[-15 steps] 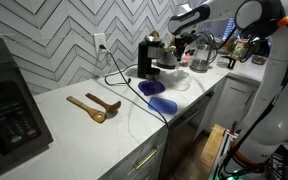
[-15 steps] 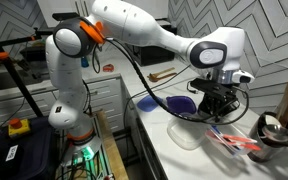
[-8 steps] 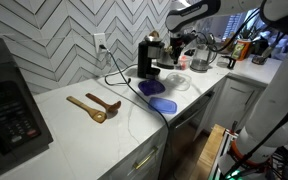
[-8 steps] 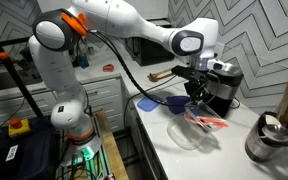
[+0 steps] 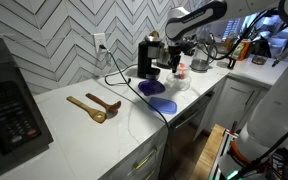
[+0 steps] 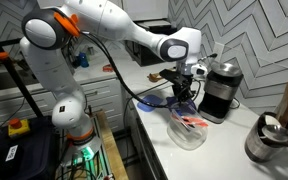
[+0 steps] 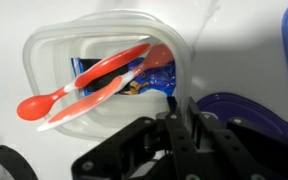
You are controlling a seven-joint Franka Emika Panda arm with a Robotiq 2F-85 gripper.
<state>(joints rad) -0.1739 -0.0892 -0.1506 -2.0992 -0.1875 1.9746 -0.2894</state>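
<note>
Red spoons (image 7: pixel 92 76) lie slantwise inside the clear container (image 7: pixel 44 45), one bowl towards 8 o'clock and the other towards 2 o'clock in the wrist view. One is bright red and the other paler, and something with blue print sits under them. Your gripper (image 7: pixel 187 110) grips the container's rim, at about 4 o'clock from the spoons. Its dark fingers (image 7: pixel 174 128) crowd the bottom edge of that view, and they are nearly closed, with the rim between them.

In an exterior view the gripper (image 6: pixel 185 90) points straight down over the container (image 6: pixel 187 136), which it holds above another clear container on the white counter (image 6: pixel 224 150).

A purple lid (image 7: pixel 252 112) lies just beside the tub at 3 o'clock from the gripper. A black coffee machine (image 6: pixel 220 88) stands near the tub, and a metal pot (image 6: pixel 269 142) sits further along the counter. Side by side at the far end, two wooden spoons (image 5: pixel 94 106) rest on the counter.
</note>
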